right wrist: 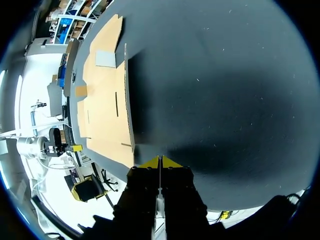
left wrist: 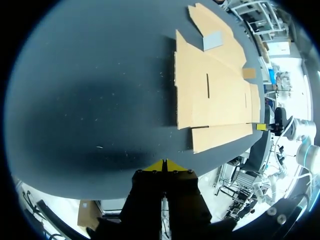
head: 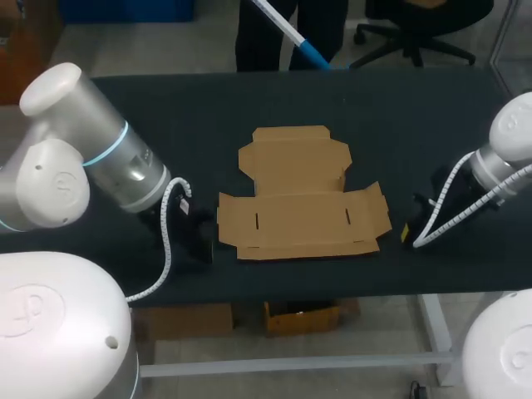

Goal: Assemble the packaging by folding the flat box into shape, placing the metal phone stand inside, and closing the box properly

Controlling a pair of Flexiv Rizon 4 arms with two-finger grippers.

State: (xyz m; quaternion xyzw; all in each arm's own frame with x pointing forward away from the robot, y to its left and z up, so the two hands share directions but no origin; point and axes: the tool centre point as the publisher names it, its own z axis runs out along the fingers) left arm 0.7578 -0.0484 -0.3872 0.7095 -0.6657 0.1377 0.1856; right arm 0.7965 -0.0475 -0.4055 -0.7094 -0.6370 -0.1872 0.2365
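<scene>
The flat box (head: 299, 218) lies mostly unfolded in the middle of the dark tabletop (head: 166, 108), its flaps spread out and two short slits cut in its central panel. Small tabs of it are folded up.

The left hand (left wrist: 163, 166) sits low over bare tabletop just beside the box's left edge. Its two yellow tips are pressed together into a single point and nothing is between them. It touches no cardboard. Whether the tips rest on the tabletop cannot be told.

The right hand (right wrist: 160, 162) is at the opposite side, near the box's right flap but apart from it. Its yellow tips are likewise pressed together, pinching nothing. The cardboard edge lies ahead of it and off to one side.

Both wrist views show a small grey-backed tab of the box standing up at the notch between its panels, well away from either hand. The head view does not show it clearly.
</scene>
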